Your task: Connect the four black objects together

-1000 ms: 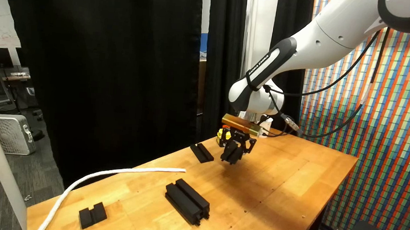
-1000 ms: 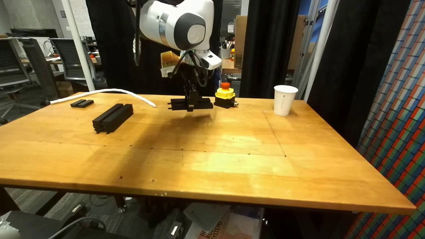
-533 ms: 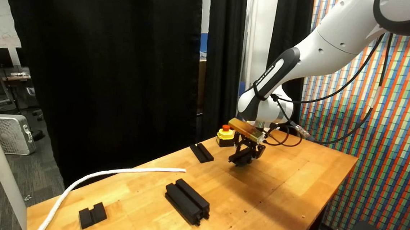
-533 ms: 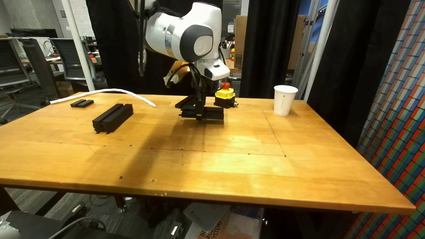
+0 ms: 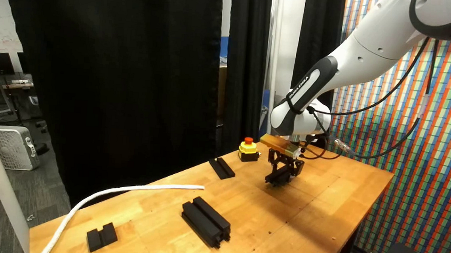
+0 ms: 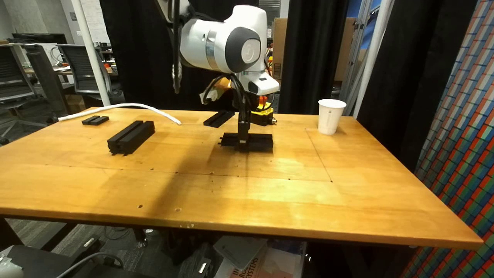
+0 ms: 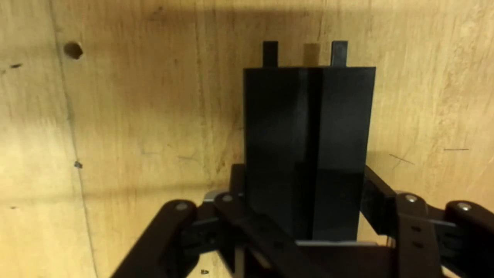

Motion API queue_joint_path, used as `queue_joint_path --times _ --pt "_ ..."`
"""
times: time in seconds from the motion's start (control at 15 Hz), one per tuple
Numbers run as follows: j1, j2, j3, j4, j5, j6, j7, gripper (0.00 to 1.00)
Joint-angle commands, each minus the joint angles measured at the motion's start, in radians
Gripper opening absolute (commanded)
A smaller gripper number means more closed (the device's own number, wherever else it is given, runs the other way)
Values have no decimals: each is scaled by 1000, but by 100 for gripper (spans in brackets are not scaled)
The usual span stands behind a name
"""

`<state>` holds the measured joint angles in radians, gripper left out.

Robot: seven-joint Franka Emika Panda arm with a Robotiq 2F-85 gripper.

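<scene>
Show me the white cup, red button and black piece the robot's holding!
White cup point(image 6: 331, 118), in an exterior view: side wall.
Red button point(image 5: 248, 140), in an exterior view: middle of its cap.
Black piece point(image 7: 312, 148), in the wrist view: its groove.

In an exterior view the white arm slants down from the upper right and bends at the wrist, below which the hand hangs, pointing downward. In the wrist view its two fingers face each other, held apart by what they grip, and the dark linkages behind them splay out to both sides.
</scene>
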<state>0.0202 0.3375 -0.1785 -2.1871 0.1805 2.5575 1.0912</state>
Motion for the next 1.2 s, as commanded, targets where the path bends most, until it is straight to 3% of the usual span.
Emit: queue_joint_path --times 0.0,0.93,1.0,1.13 --pt "-4 -14 -7 11 -40 -40 22 45" --pt "-10 40 4 10 -16 1 11 45" --pt "-11 40 8 11 -11 2 6 93" --pt "-4 31 12 9 -13 -5 12 99"
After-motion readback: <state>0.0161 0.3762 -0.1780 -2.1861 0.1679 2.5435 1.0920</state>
